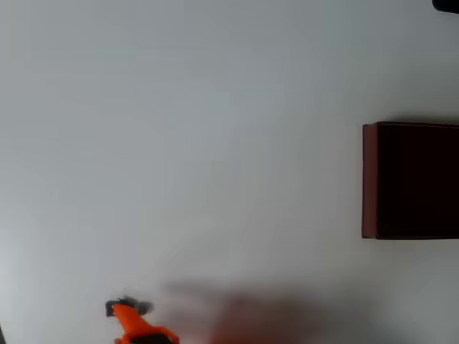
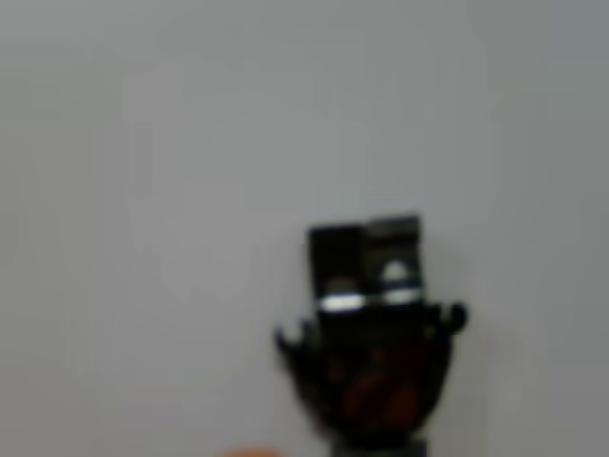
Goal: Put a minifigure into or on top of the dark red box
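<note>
Where the overhead view is taken as the guide, the widest thing seen is a pale grey table, by which nearly the whole picture is covered. Next in size, the dark red box is seen at the right edge of that view, well apart from the pincer and up and to the right of it; its dark red walls are shown around a near-black inside, and its right side is cut off by the picture's edge. A soft, blurred shadow is cast on the table just to the right of the pincer, along the lower edge. The orange gripper is found at the bottom left of the overhead view, with only its tip and a short orange part reaching in from the lower edge. At that tip, touching it, a tiny dark grey and black shape is seen, which is taken to be the minifigure. In the wrist view the minifigure is shown larger but blurred, low and a little right of centre against the bare table, with black blocky legs above, a pale band across the middle and a dark rounded body below with small arms at each side. Whether the pincer is clenched on the figure or released beside it cannot be told from these pictures, since the fingers are too small and blurred.
</note>
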You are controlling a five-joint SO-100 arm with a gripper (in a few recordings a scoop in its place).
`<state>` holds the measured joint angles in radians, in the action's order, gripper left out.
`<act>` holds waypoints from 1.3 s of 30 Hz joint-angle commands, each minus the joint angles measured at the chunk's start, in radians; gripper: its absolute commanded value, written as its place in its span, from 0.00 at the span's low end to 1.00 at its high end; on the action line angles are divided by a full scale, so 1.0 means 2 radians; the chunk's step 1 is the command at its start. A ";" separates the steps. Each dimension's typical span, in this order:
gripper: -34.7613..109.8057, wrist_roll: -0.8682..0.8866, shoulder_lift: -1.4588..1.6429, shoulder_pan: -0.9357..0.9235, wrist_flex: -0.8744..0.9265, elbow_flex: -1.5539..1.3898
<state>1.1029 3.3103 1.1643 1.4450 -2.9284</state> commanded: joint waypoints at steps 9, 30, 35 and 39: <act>0.41 -0.009 0.028 -0.068 0.025 0.044; 0.41 -0.189 -0.540 -0.285 -0.064 0.441; 0.41 -0.219 -0.640 -0.307 -0.062 0.528; 0.40 -0.248 -0.734 -0.329 -0.032 0.625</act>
<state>0.6381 1.9190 0.5323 1.3407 -1.8208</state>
